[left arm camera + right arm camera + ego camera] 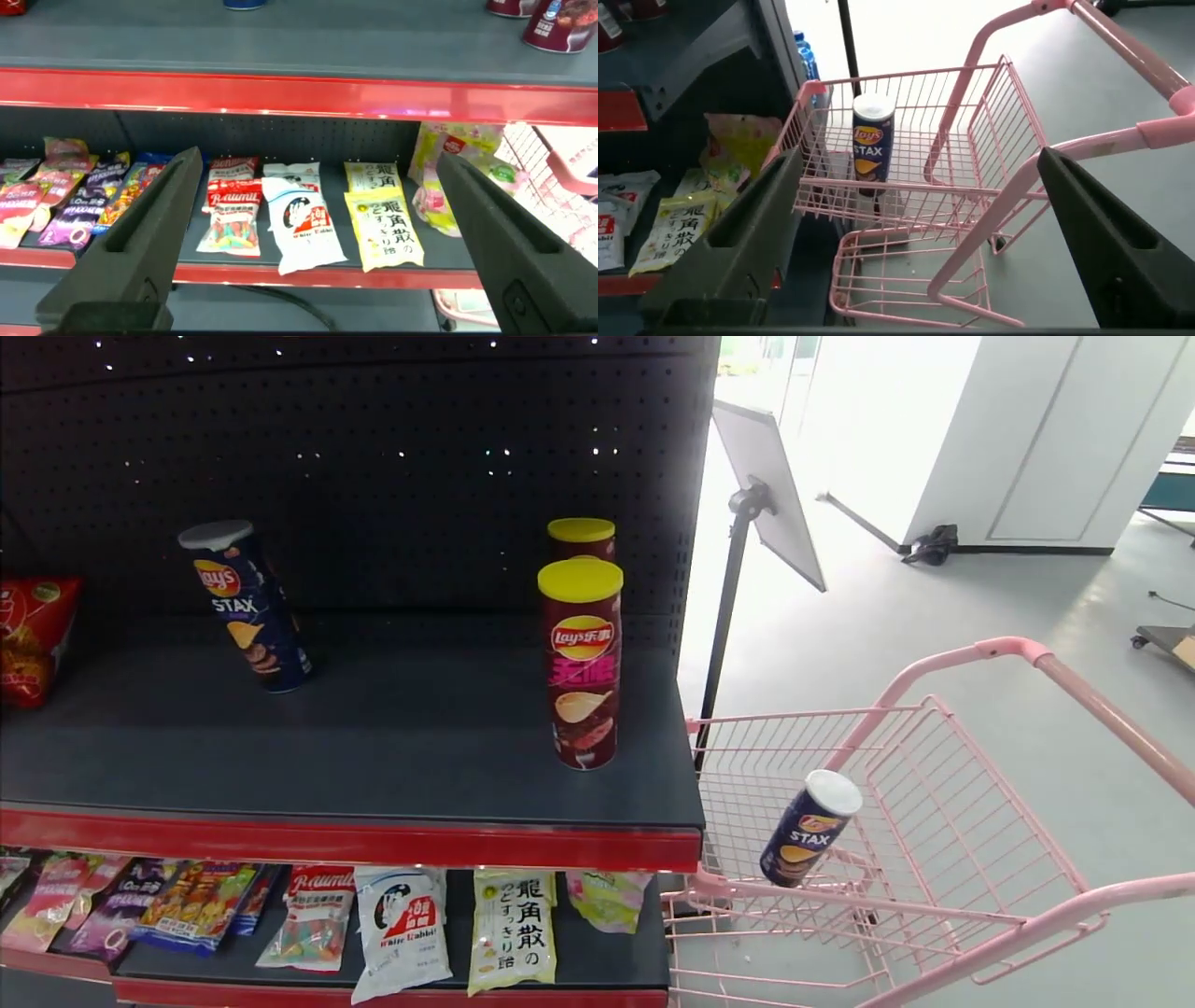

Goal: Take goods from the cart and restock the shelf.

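Your right gripper (917,157) hangs spread wide facing the cart (1013,650), likely lined up for the blue can (810,828) tilted in its left side, while your left gripper (320,157), equally spread and empty, sits before the lower shelf (215,273).

On the upper shelf (373,756), a front red can (580,663) hides all but the yellow lid and top of a second red can (581,533) behind it. A red snack bag (31,635) is cut off by the head view's left edge. The pink cart (1120,728) runs past the right and bottom edges. The shelf's red lip covers the tops of the snack packets (509,929) below. In the right wrist view, a bottle (805,54) is half hidden behind the shelf end.
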Robot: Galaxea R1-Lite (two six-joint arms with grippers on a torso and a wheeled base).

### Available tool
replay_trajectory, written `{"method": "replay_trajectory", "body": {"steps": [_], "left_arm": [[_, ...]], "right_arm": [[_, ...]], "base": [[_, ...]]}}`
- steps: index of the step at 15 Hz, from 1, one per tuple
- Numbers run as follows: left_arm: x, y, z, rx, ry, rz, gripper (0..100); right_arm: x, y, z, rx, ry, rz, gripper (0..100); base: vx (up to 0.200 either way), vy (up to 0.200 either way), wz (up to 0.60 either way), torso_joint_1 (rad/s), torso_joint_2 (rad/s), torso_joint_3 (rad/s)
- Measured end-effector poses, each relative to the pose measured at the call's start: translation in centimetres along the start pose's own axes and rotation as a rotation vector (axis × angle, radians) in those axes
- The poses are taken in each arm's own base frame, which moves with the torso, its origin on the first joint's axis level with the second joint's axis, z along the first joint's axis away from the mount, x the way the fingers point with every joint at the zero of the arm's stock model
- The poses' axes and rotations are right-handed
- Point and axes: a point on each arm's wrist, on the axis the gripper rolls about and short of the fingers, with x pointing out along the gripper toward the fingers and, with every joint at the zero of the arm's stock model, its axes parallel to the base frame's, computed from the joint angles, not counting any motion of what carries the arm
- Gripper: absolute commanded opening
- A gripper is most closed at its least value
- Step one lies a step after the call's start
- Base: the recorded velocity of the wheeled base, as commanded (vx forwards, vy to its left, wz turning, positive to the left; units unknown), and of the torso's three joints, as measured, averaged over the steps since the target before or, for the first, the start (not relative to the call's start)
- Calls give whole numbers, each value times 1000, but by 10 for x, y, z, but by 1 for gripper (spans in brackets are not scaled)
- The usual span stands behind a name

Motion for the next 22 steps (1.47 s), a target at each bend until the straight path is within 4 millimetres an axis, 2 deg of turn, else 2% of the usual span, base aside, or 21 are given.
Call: {"method": "replay_trajectory", "body": {"steps": [9, 16, 22], "left_arm": [[0, 0, 0, 1, 0, 0, 100], [0, 0, 0, 2, 0, 0, 100], [0, 0, 0, 0, -1, -1, 100]], "right_arm": [[0, 0, 0, 0, 0, 1, 100], [0, 0, 0, 0, 0, 0, 100], [0, 0, 0, 0, 0, -2, 100]], "base": [[0, 0, 0, 0, 0, 0], [0, -200, 0, 0, 1, 5], [0, 0, 0, 0, 0, 0]]}}
